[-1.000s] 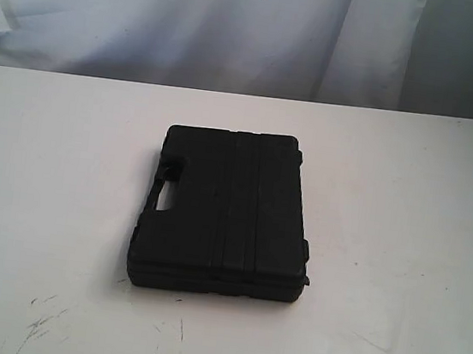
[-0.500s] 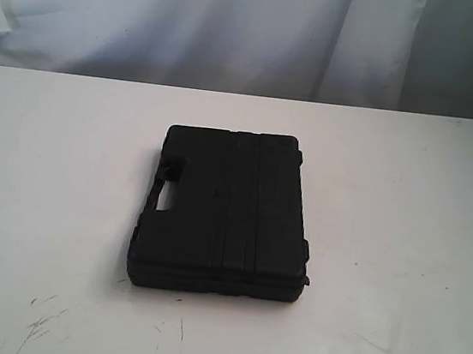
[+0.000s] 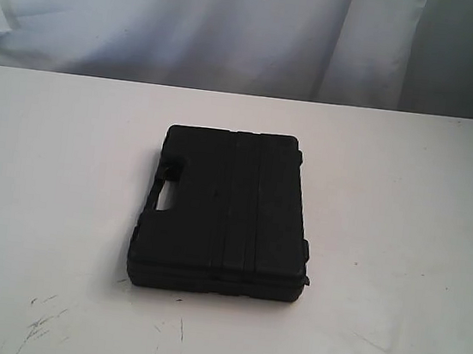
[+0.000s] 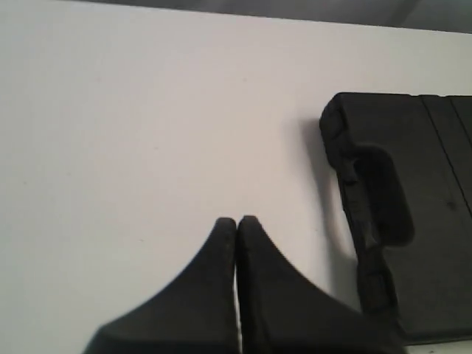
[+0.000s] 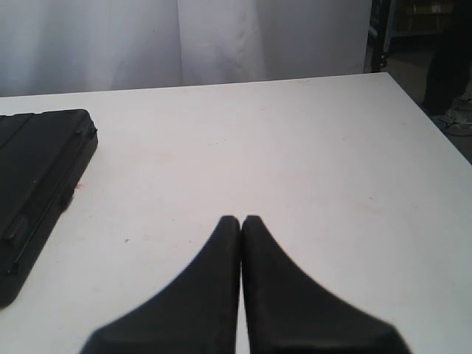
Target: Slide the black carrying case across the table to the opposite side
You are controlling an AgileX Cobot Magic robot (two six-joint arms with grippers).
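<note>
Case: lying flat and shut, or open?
Shut and flat: the case rests broad side down on the table, its two halves closed together with no gap visible.

Both grippers closed, holding nothing.
The left gripper (image 4: 237,221) has its dark jaws pressed together tip to tip, nothing between them; the right gripper (image 5: 241,220) shows the same pose, jaws meeting and empty.

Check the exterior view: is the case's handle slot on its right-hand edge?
No, the handle slot is cut into the left-hand edge of the case in that view.
</note>
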